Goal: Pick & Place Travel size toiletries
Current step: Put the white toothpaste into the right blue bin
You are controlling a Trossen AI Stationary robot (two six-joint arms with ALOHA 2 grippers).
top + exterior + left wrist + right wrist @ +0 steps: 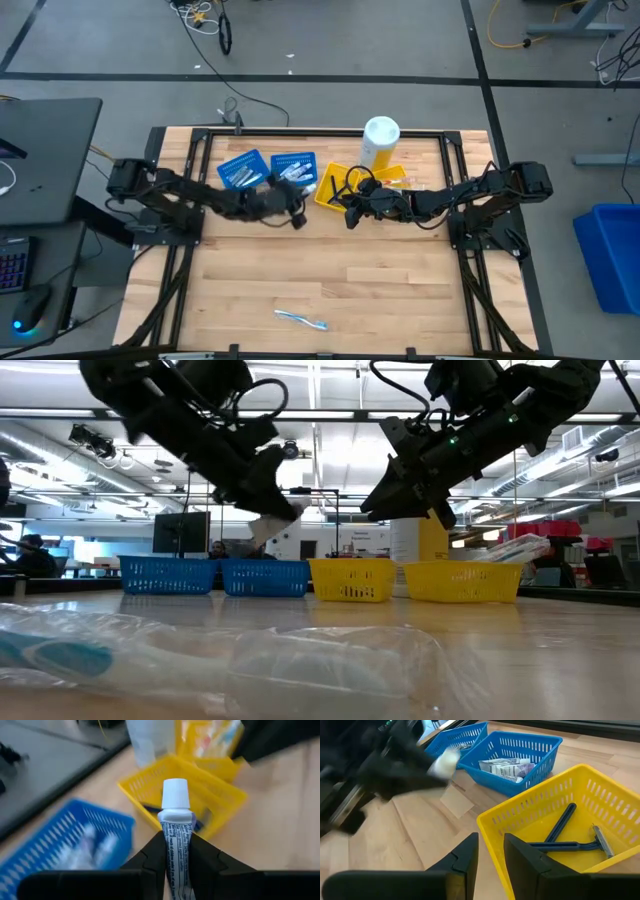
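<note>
My left gripper (176, 840) is shut on a small white tube with a white cap (175, 794). It hovers above the table by the blue trays (293, 168), and shows in the high view as my left gripper (297, 212). My right gripper (491, 845) is open by a narrow gap and empty. It hangs over the near rim of a yellow tray (520, 815) that holds two dark blue razors (565, 826). The blue trays (512, 747) hold several silvery tubes (506, 767). A wrapped pale blue toothbrush (300, 320) lies flat near the table's near edge. My left gripper pinches the tube's printed body (175, 832) between its two fingers (154, 855). The tube lies along the fingers, and its capped end sticks out past their tips. It comes from the table's left. The tube is lifted clear of the table.
A tall yellow bottle with a white cap (380, 140) stands at the far edge behind a second yellow tray (388, 178). The two grippers are close together mid-table, with my right gripper (350, 212) just right of my left. Bare wood stretches toward the near edge.
</note>
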